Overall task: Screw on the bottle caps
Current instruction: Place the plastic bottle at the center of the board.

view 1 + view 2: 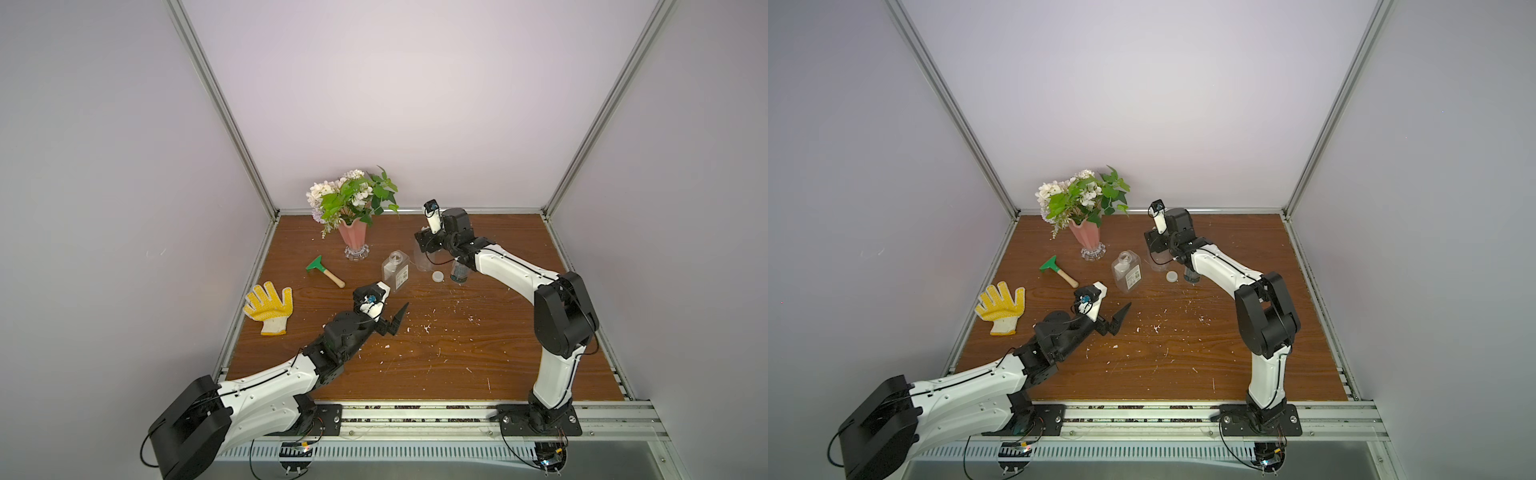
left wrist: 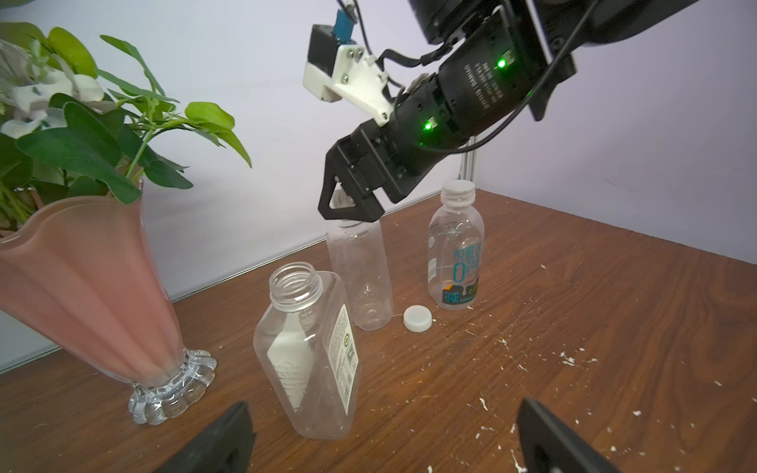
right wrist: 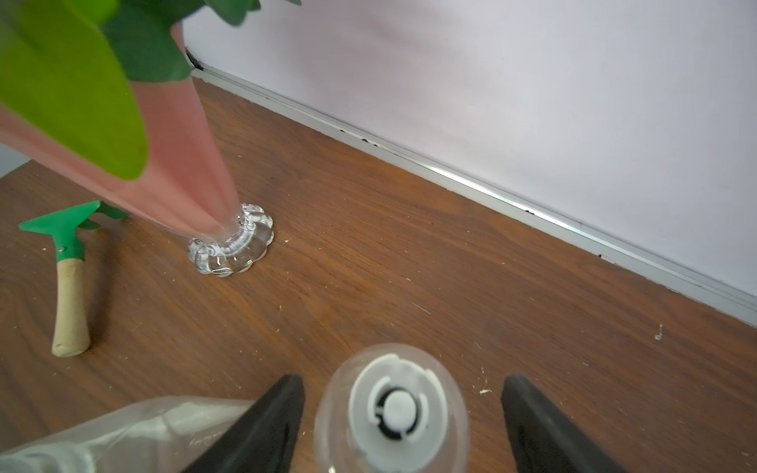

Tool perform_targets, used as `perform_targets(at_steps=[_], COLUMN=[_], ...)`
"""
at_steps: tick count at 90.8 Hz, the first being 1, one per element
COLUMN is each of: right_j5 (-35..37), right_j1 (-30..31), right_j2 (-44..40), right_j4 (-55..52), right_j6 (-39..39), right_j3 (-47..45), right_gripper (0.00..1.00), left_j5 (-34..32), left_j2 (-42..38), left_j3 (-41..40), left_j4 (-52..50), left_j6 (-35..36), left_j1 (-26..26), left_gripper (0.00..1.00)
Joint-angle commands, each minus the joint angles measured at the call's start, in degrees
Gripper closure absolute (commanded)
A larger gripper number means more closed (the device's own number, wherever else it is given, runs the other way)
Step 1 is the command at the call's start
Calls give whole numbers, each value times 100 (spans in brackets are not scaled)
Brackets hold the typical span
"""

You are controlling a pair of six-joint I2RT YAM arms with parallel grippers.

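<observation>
Nozzle cap (image 3: 395, 409) sits atop rounded bottle (image 2: 360, 278); right jaws parted either side, clear of it. Loose flat cap (image 2: 417, 318) on bench (image 2: 573, 327); left jaws wide, empty.

Pale lilac walls (image 1: 415, 104), aluminium corner posts (image 1: 220, 108), scuffed wood-grain tabletop (image 1: 457, 357), even light

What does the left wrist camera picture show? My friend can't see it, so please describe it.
The robot's right gripper hangs just over a plain clear bottle on a wooden table. Nearer stands an uncapped square bottle, farther a capped labelled bottle, with a loose white cap lying by them. A pink flower vase stands nearby.
</observation>
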Motion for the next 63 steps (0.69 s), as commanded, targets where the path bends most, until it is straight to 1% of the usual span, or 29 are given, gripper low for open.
perform_targets(at_steps=[1, 10, 17, 24, 30, 44, 53, 63], right_j5=[-22, -218, -504, -855, -1071, -1354, -1347, -1264], right_j1=[-17, -16, -3, 44, 151, 563, 863, 1044], right_j2=[-665, -946, -1160, -1386, -1574, -1766, -1570, -1188], right_j4=[-126, -252, -287, -252, -134, 197, 138, -23], right_j6=[-155, -226, -264, -270, -295, -495, -742, -885], right_j3=[296, 244, 146, -69, -338, -882, -916, -741], right_gripper=[15, 13, 12, 12, 11, 9, 1, 1], left_j5=[-29, 296, 567, 811, 953, 1012, 1058, 1085], left_j2=[-59, -133, -182, -247, -309, -402, -435, -479], left_j3=[-171, -370, -564, -764, -908, -1036, -1046, -1051], left_j4=[239, 358, 499, 645, 765, 781, 774, 751], left_j6=[-368, -858, -1228, -1519, -1682, -1802, -1816, -1833], left_j1=[364, 931, 1363, 1746, 1978, 2183, 2210, 2212], left_gripper=[0, 0, 0, 0, 0, 0, 0, 0])
